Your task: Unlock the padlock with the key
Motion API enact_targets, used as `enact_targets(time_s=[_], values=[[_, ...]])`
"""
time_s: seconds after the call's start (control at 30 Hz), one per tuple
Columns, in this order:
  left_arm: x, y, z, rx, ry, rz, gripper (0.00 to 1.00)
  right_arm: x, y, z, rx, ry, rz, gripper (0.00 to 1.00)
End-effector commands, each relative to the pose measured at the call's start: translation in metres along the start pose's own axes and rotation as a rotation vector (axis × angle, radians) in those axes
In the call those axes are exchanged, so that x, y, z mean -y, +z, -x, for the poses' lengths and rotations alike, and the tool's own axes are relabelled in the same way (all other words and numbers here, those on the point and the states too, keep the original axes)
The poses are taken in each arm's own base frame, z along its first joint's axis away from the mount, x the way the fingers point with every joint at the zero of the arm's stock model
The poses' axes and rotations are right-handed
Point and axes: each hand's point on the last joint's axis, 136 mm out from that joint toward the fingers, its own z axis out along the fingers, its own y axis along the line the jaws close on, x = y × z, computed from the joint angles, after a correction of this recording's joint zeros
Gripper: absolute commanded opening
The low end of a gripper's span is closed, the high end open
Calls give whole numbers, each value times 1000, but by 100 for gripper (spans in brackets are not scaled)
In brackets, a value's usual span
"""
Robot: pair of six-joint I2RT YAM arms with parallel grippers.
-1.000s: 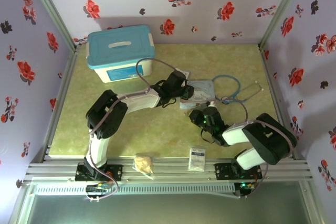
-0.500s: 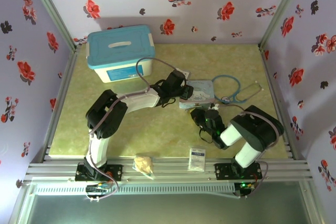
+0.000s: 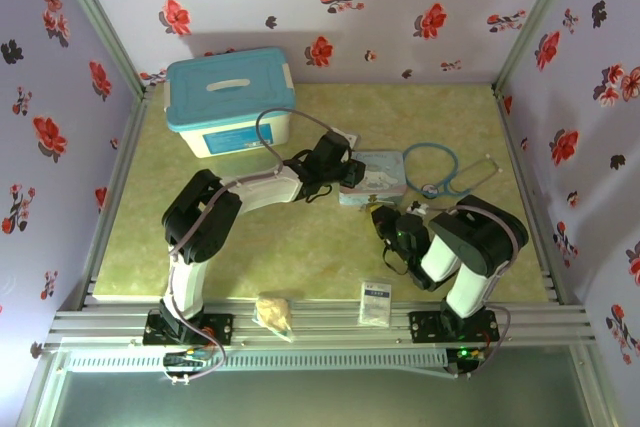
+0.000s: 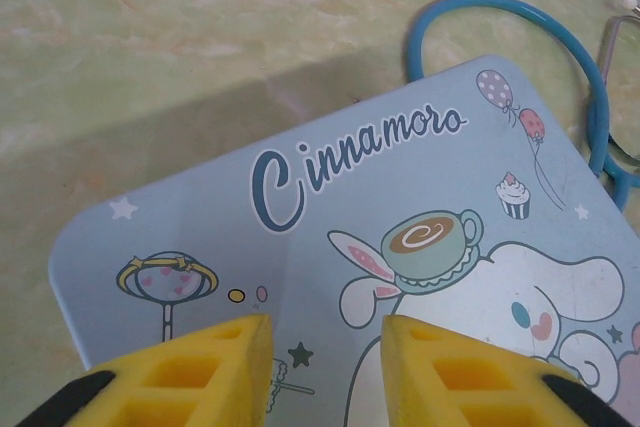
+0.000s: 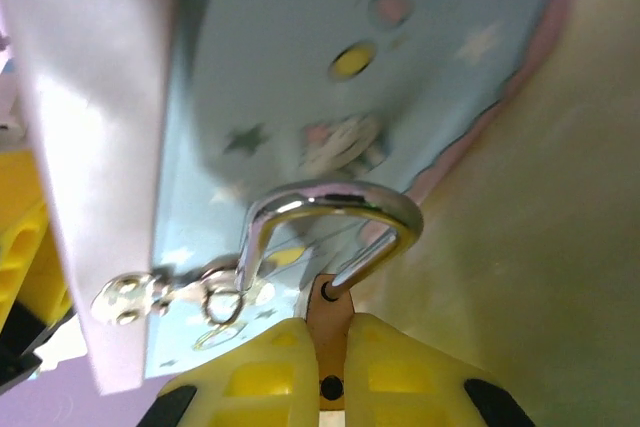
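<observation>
On my worktop the lidded box sits back left, the tin lies central with the stethoscope just right of it, the padlock sits in my right gripper by the tin's near edge, and the sachet lies in front.

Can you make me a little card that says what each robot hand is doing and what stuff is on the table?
Left end effector: open, above the lid of the pale blue cartoon tin
Right end effector: shut on the tiny brass-yellow padlock
Silvery U-shaped shackle: at the tin's edge
Right of the tin: blue-tubed stethoscope
Far left: white plastic box with blue lid
Near edge: white sachet with blue print, crumpled beige lump
</observation>
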Motion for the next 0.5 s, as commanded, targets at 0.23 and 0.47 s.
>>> enact_targets(time_s=[0.23, 0.47], values=[[-95, -2, -115, -369, -57, 250, 35, -19, 4, -9, -103, -107, 18, 0], [-107, -7, -95, -330, -68, 278, 35, 9, -15, -30, -248, -187, -136, 0]])
